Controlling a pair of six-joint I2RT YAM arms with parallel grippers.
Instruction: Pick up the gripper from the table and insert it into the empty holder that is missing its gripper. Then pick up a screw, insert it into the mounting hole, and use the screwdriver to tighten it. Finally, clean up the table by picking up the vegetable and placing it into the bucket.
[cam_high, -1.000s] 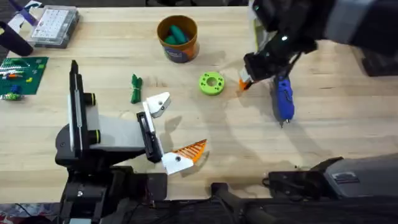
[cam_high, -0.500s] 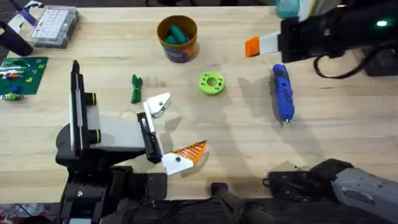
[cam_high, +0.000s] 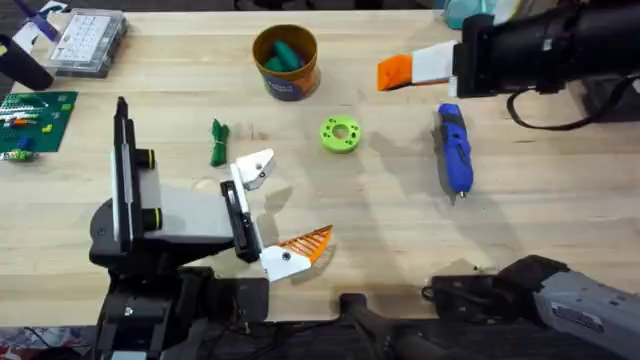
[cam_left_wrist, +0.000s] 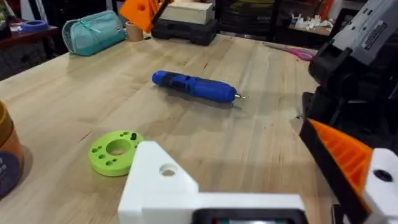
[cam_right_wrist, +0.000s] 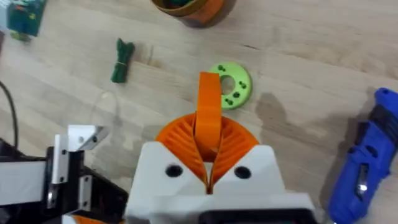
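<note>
The right gripper (cam_high: 400, 72) is raised near the far right edge of the worktop (cam_high: 520, 230), and its jaws are clamped on the orange gripper (cam_right_wrist: 209, 112). The left gripper (cam_high: 275, 215) rests near the front edge, jaws apart; its white holder (cam_high: 253, 167) has no pad. The screwdriver (cam_high: 454, 149) lies below the right arm, and the vegetable (cam_high: 218, 141) lies before the bucket (cam_high: 286, 62)

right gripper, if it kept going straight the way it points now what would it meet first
Probably the lime-green ring: in the wrist view the right gripper, shut on the orange fingertip, aims at it. The gripper looks raised above the table, so depth is uncertain.
</note>
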